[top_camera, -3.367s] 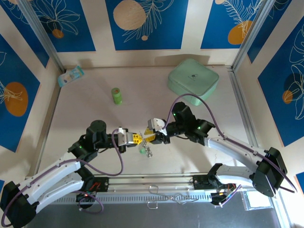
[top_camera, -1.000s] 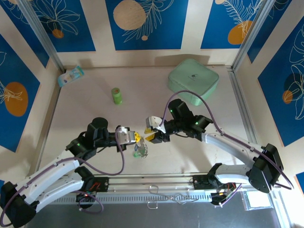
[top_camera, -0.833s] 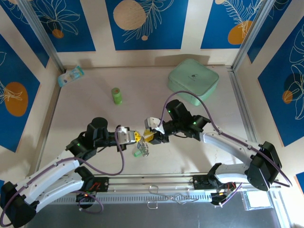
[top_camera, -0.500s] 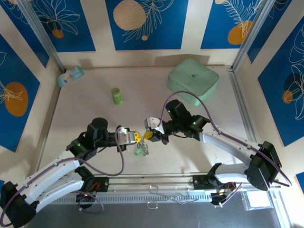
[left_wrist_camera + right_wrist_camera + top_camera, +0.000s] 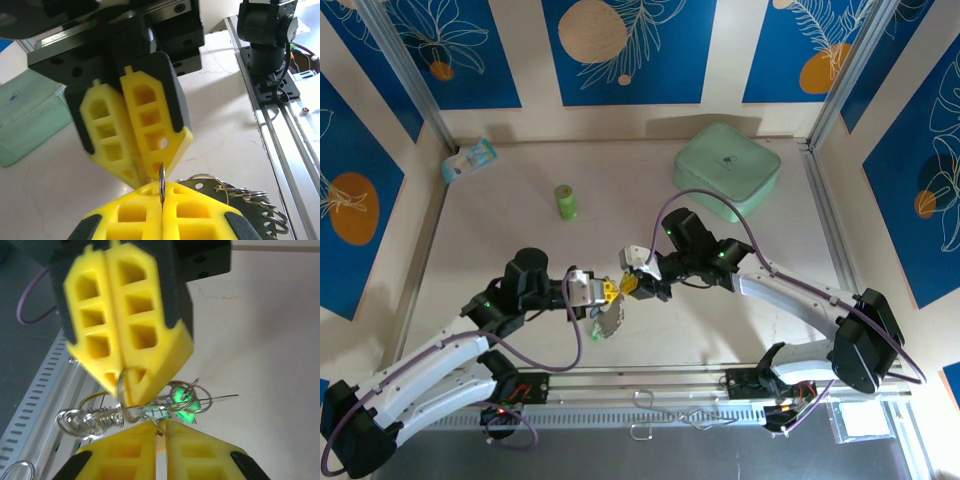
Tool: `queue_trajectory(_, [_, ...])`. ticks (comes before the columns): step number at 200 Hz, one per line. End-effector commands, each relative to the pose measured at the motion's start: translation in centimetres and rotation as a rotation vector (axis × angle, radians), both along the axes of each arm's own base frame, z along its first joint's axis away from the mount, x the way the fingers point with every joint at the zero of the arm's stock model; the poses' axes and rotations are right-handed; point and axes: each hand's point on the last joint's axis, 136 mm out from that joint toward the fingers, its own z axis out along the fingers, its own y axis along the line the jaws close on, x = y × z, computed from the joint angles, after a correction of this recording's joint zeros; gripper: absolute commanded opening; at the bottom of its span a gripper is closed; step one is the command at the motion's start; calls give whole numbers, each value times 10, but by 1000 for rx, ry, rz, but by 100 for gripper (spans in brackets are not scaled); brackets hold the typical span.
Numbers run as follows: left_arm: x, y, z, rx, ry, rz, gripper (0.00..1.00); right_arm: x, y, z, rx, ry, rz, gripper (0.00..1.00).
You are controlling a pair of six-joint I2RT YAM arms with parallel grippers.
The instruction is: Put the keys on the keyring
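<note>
Above the near middle of the desk (image 5: 520, 250), the left gripper (image 5: 162, 197) has its jaws clamped on the keyring (image 5: 161, 180). The right gripper (image 5: 161, 432) meets it tip to tip, jaws almost together; whether they pinch wire I cannot tell. A green key (image 5: 183, 407) hangs there.

No legible text or labels

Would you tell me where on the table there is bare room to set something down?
Free: the stretch between the mint box and the right arm, and the left side below the green bottle and packet. Crowded: the middle, where left gripper and right gripper meet at the keyring.
</note>
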Motion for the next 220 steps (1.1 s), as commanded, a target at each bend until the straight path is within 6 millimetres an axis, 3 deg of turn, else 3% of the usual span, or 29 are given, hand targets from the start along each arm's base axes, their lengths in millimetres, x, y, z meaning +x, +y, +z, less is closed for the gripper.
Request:
queue_trajectory(1, [-7, -4, 20, -72, -86, -49, 0, 1, -6, 12, 44, -16, -24, 25])
queue_trajectory(24, [-6, -1, 16, -79, -89, -24, 0, -8, -16, 11, 64, -11, -28, 34])
queue_trajectory(46, [-4, 0, 17, -106, -87, 0, 0, -15, -18, -1, 47, 9, -32, 37])
queue_trajectory(91, [-5, 3, 18, -148, -62, 16, 0, -8, -8, -14, 61, -34, -81, 39])
queue_trajectory(132, [-2, 6, 21, -174, -73, 50, 0, -15, 4, -20, 59, -13, -46, 40])
queue_trajectory(160, [-1, 6, 24, -180, -86, 54, 0, -5, 12, -19, 70, -43, -79, 41])
queue_trajectory(186, [-1, 6, 23, -171, -86, 54, 0, -1, 13, -18, 78, -60, -92, 35])
queue_trajectory(220, [-1, 7, 23, -165, -93, 55, 0, 4, 8, -19, 58, -90, -121, 19])
